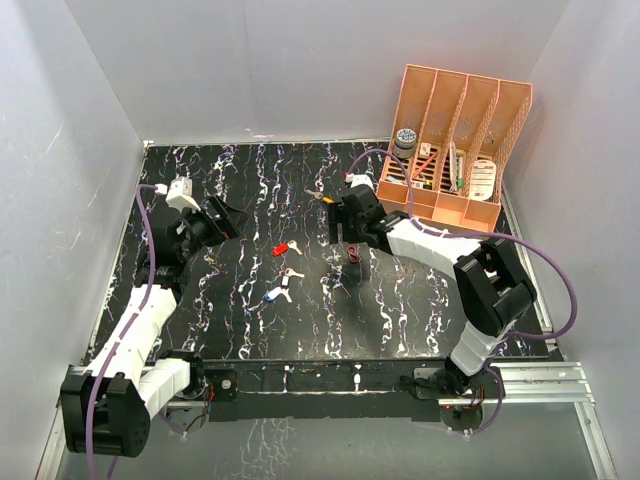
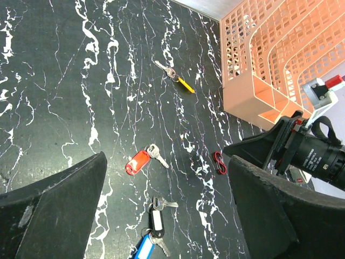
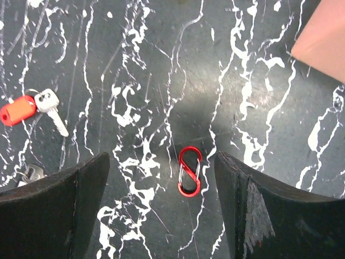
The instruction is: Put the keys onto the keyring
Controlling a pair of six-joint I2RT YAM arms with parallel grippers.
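Observation:
The keyring (image 3: 190, 171), a small red S-shaped wire clip, lies flat on the black marbled table between my right gripper's (image 3: 161, 156) open fingers, closer to the right one and untouched. It also shows in the top view (image 1: 354, 254) and the left wrist view (image 2: 220, 162). A red-headed key (image 2: 137, 162) lies mid-table. A white-tagged key (image 2: 156, 216) and a blue-headed key (image 2: 143, 247) lie together nearer the front. A yellow-headed key (image 2: 183, 83) lies farther back. My left gripper (image 2: 166, 159) is open and empty, raised over bare table to the left of the red, white and blue keys.
A peach mesh desk organizer (image 1: 455, 140) with small items in it stands at the back right, close behind the right arm. White walls enclose the table on the left, back and right.

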